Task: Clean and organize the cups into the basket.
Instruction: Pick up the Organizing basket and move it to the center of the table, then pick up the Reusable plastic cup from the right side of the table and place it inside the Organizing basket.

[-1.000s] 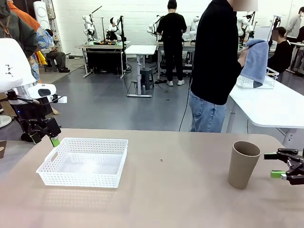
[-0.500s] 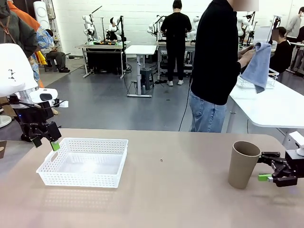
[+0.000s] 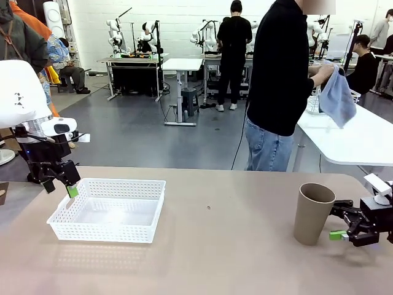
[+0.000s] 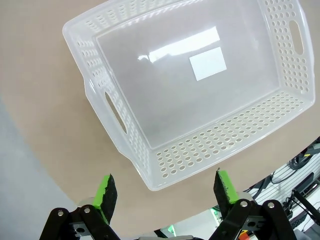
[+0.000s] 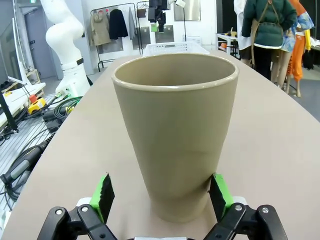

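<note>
Beige table [image 3: 209,264] carries the work area. The white mesh basket [image 3: 104,232] sits on the robot's left side of it, with nothing inside. The brown paper cup [image 3: 314,213] stands upright, mouth up, on the robot's right side, well apart from the basket.

Change over the last second: the right gripper [image 3: 339,222] has advanced from a position clear of the cup to one beside its lower half. The right wrist view confirms this: a green pad [image 5: 102,197] stands on each side of the cup wall, jaws fully spread, and no contact can be confirmed. Judgement: approach is not yet complete, moving further in around the cup is the next step, and no cup has reached the basket yet.

Right arm pose: it enters low from the right, with fingers level and just above the table.

Left arm pose: the left gripper [image 3: 60,186] has barely shifted. It hangs over the basket's far left corner, pointing down, jaws wide apart and holding nothing.
</note>
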{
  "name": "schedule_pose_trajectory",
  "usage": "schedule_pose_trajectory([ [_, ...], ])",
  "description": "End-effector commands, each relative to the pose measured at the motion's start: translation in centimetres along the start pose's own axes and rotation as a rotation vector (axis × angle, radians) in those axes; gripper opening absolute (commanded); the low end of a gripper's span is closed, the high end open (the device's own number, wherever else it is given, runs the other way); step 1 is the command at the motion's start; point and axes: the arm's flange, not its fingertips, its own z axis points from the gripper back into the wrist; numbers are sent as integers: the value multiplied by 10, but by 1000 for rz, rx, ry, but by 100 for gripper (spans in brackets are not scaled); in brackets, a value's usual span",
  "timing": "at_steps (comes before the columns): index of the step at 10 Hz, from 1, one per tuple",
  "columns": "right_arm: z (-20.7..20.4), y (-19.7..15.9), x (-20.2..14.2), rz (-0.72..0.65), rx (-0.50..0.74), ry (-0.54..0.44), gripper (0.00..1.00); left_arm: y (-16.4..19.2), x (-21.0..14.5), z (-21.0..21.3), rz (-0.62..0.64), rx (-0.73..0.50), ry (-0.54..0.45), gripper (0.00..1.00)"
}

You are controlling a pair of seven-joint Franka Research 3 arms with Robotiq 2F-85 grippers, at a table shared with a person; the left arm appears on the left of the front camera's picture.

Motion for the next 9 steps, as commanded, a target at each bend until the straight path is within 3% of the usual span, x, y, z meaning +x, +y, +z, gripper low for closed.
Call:
schedule_pose_trajectory([
  [1,-9,-6,-4,36,16,13,100,2,1,2,-9,26,17,100],
  [9,-48,-27,-6,38,20,50,100,9,7,-14,49,143,7,100],
])
